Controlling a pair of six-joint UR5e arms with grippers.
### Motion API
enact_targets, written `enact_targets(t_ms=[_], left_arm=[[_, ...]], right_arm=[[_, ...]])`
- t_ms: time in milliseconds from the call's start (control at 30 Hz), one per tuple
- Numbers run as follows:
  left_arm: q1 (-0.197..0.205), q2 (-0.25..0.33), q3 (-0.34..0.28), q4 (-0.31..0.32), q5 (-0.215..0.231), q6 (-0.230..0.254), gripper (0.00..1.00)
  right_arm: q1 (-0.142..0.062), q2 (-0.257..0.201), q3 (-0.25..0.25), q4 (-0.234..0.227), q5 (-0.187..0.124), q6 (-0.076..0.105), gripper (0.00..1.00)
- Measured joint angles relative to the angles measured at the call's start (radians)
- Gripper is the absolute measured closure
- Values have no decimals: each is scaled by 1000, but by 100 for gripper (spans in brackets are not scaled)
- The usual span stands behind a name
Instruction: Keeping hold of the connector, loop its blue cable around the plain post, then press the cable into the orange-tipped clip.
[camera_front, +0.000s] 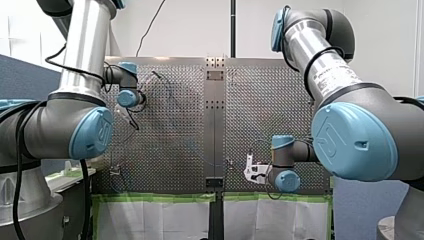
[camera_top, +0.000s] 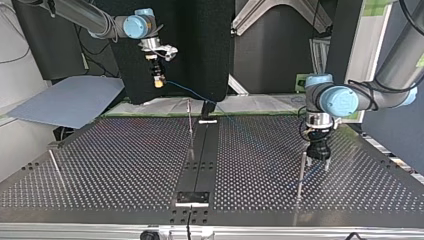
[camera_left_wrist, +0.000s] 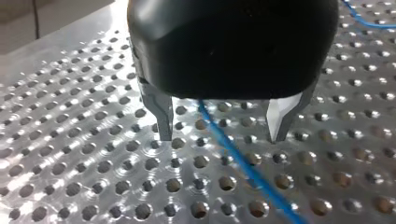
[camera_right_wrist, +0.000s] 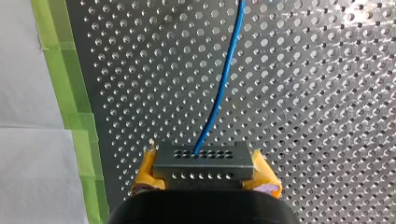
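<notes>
My right gripper (camera_right_wrist: 204, 184) has its yellow pads (camera_right_wrist: 145, 170) shut on a grey connector (camera_right_wrist: 204, 161). A blue cable (camera_right_wrist: 222, 84) leaves the connector and runs out ahead over the perforated plate. In the top view my right gripper (camera_top: 159, 80) hangs high at the far left with the blue cable (camera_top: 187, 92) sloping down from it. My left gripper (camera_left_wrist: 222, 139) stands open just above the plate, and the blue cable (camera_left_wrist: 252, 172) lies between its metal fingers (camera_left_wrist: 161, 116), untouched. In the top view my left gripper (camera_top: 318, 159) is beside a thin post (camera_top: 301, 175). I see no orange tip.
Another thin post (camera_top: 191, 125) stands near the plate's middle seam and a third post (camera_top: 55, 167) leans at the top view's left. Green tape (camera_right_wrist: 65, 93) and white paper border the plate beside my right gripper. A black bracket (camera_top: 192, 196) sits on the seam.
</notes>
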Motion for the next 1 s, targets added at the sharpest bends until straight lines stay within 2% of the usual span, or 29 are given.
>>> enact_targets(t_ms=[200, 500, 733, 1000], left_arm=[[11, 1, 0, 16, -14, -11, 0], [16, 23, 0, 8, -48, 41, 0], [4, 32, 0, -25, -39, 52, 0], [-17, 34, 0, -96, -34, 76, 0]], right_arm=[[4, 0, -3, 5, 0, 0, 100], [7, 0, -5, 8, 0, -1, 100], [8, 0, -6, 9, 0, -1, 100], [8, 0, -7, 9, 0, 3, 100]])
